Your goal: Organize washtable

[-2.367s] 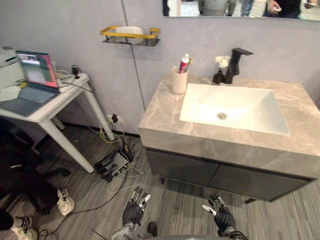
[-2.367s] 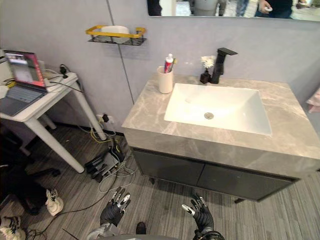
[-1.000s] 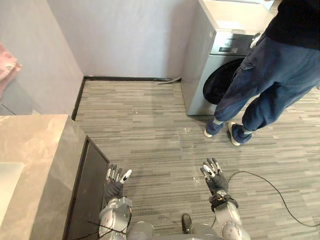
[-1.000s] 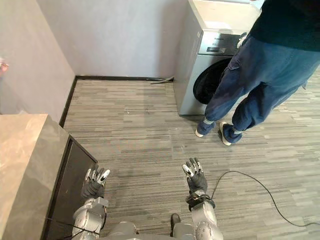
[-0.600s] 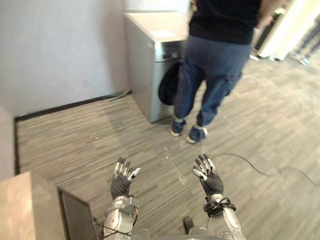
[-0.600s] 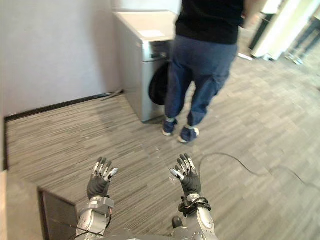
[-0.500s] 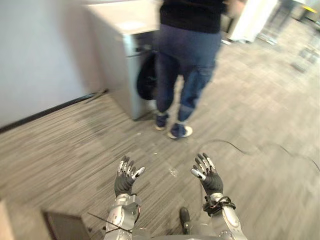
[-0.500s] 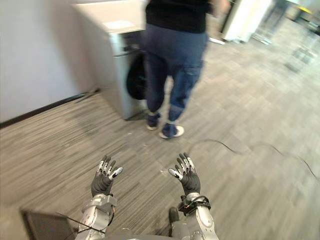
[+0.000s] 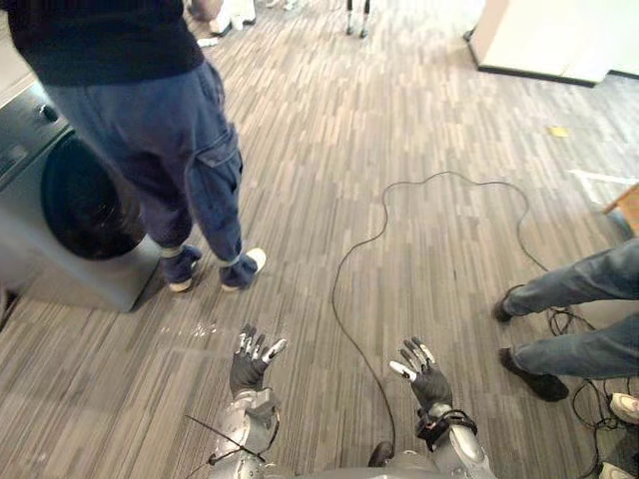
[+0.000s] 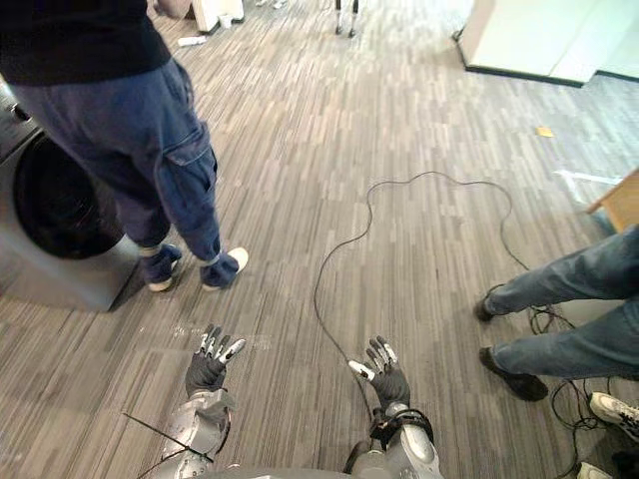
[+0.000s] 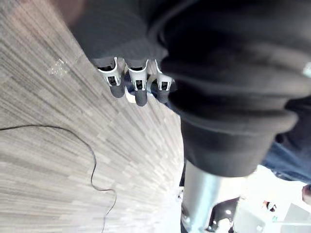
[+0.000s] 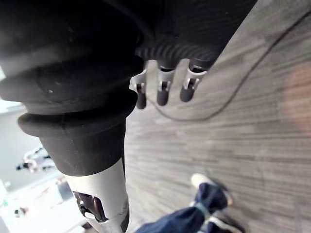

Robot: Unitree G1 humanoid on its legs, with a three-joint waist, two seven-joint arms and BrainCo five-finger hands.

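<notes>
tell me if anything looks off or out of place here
Two small things: shiny clear tape is stuck to the floor by the washing machine, near the standing person; and a yellow scrap lies alone farther off. The left hand and right hand are open and empty.

The grey striped carpet (image 9: 429,110) under me looks matt and finely streaked. At ten o'clock, the silver-grey washing machine (image 9: 90,277) shows smooth panels and a dark glossy door. A person's navy cloth trousers (image 9: 170,150) look soft and creased. My left hand (image 9: 248,371) and right hand (image 9: 427,381) wear matt dark ribbed covers, with shiny silver fingers.
</notes>
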